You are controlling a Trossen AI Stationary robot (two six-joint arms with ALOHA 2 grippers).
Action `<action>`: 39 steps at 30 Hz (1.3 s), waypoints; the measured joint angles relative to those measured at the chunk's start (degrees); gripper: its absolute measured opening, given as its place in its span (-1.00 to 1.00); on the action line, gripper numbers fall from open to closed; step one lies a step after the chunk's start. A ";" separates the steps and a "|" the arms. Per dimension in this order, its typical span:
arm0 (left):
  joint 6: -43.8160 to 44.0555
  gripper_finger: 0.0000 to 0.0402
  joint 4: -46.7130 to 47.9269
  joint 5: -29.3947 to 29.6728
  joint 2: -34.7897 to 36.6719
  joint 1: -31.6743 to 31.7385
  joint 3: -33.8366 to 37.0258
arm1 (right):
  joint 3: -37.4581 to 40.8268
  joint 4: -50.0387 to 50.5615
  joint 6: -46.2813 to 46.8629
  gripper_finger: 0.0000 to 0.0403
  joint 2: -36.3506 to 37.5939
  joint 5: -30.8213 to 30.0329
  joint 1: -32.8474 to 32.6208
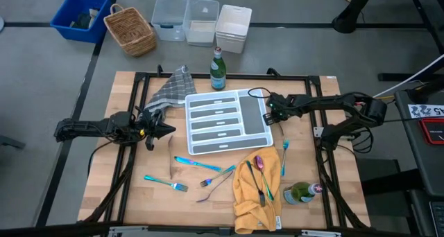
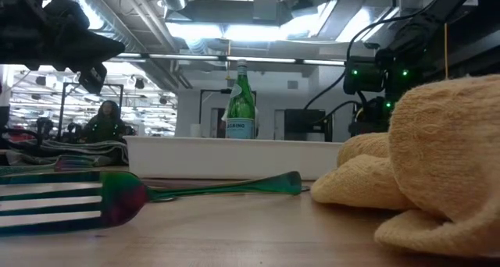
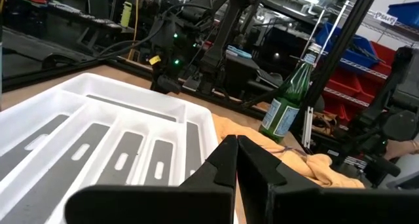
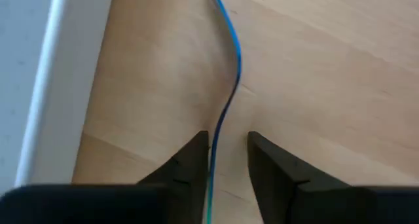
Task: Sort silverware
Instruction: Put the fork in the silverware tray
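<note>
Over on the left, the left gripper is hovering above the wooden table, just off the left edge of the white tray. Its fingers are pressing flat together and carrying nothing. A grey checked cloth is lying behind it, by the tray's far left corner.

The tray is sitting in the middle of the table with its slots showing bare, and a green bottle is standing upright just behind it.

Most of the silverware is lying loose on the wood in front of the tray. A blue fork is resting farthest left, a blue knife is lying nearer the tray, and a purplish fork is pointing toward the yellow cloth. On that cloth, a purplish spoon and a dark piece are lying side by side.

Another blue fork is lying on the table just right of the tray's near corner.

The right gripper is reaching in over the tray's right edge. From its wrist, the fingers are standing partway apart above bare wood. A slim blue piece, seen edge-on, is running between them and hugging one finger. I cannot tell if it is gripped.

A second green bottle is standing upright near the cloth's right edge.
</note>
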State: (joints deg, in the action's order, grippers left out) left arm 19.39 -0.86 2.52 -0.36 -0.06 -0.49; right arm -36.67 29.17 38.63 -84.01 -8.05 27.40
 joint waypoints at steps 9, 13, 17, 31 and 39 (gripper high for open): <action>-0.21 -1.00 0.00 0.00 0.00 -0.02 0.00 | -0.44 -0.46 -0.09 -0.92 0.17 1.07 0.02; -0.24 -1.00 0.00 0.00 0.00 -0.01 0.00 | -3.29 2.25 -1.84 -0.96 0.08 1.83 0.02; -0.24 -1.00 0.00 0.00 0.00 -0.01 0.00 | -7.47 4.86 -5.47 -0.96 0.15 1.70 0.00; -0.26 -1.00 0.00 0.02 0.00 0.00 0.00 | -23.05 14.98 -9.22 -0.98 0.24 2.52 -0.07; -0.28 -1.00 -0.01 0.04 0.02 0.01 0.00 | -23.30 20.80 -9.24 -0.99 0.28 1.56 -0.07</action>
State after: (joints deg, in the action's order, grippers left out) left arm 19.11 -0.87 2.57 -0.34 -0.05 -0.49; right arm -59.96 49.98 29.40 -83.72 -6.49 27.33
